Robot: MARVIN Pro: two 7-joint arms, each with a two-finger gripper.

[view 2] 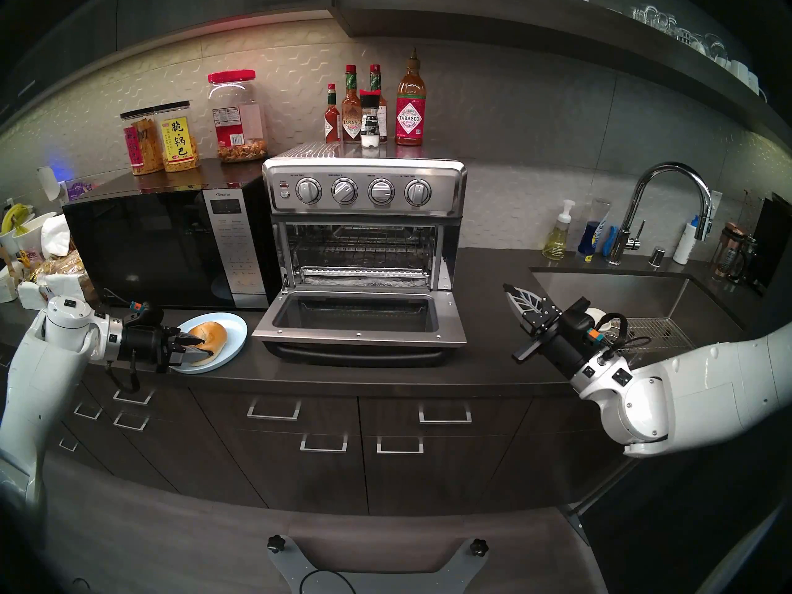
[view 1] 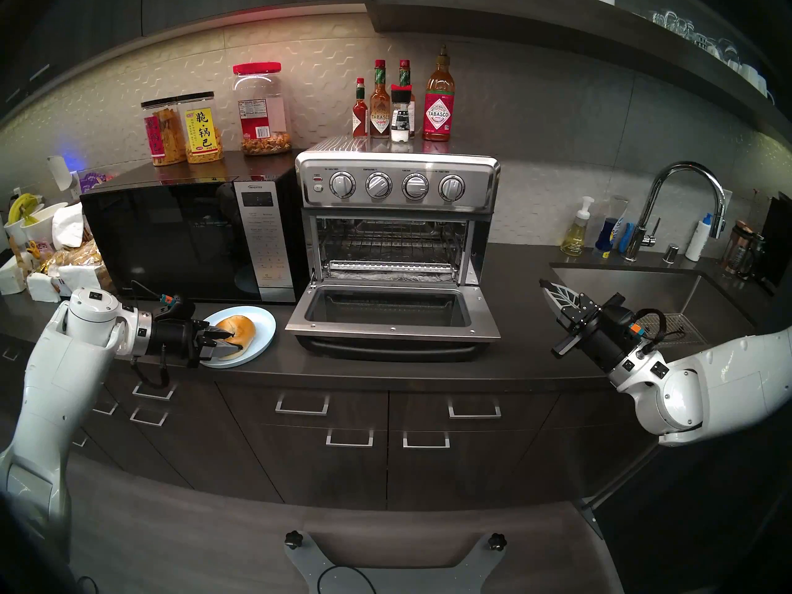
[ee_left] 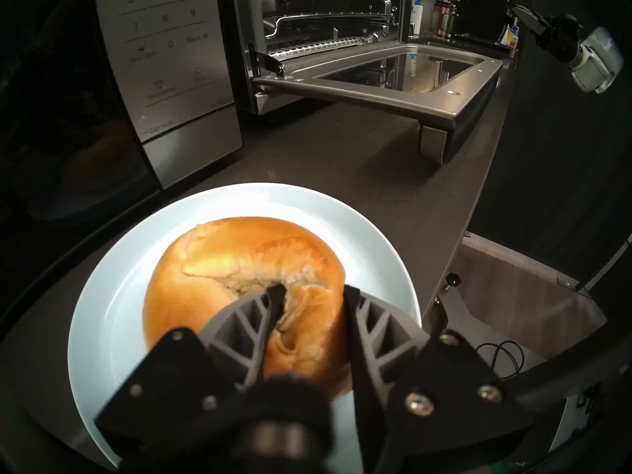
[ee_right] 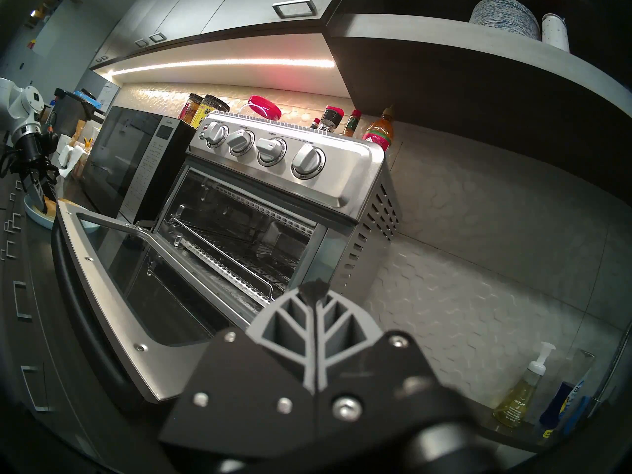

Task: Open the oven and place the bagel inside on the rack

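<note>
The left gripper (ee_left: 313, 293) reaches over the near-left rim of the plate (ee_left: 113, 292), its ribbed grey fingers (ee_left: 246, 322) pressed on the near side of the bagel (ee_left: 239, 268): one tip sits in the centre hole, the other on the outer crust, so the jaws are clamped on the ring's near part. The bagel, glossy golden-brown with a pale torn patch round the hole, lies on the pale blue plate, which sits on the dark matte counter (view 1: 527, 357) close to its near edge.

Just far of the plate stands the black microwave (view 1: 171, 241), its smooth glass front mirroring the plate. To the right, a strip of bare counter separates the plate from the oven (view 1: 398, 186). This is a boxy brushed-steel unit with four round knobs. Its door (view 1: 392, 327) lies flat and level, the bar handle reaching almost to the counter's near edge; the door's left corner is near the plate but apart from it. The cavity stands open, with the thin wire rack (view 1: 385, 241) spanning it above a slotted front rail.

Right of the door the counter is bare up to the steel sink (view 1: 643, 289). The right gripper (view 1: 544, 285) hovers there, angled up toward the oven, fingers together and holding nothing.
</note>
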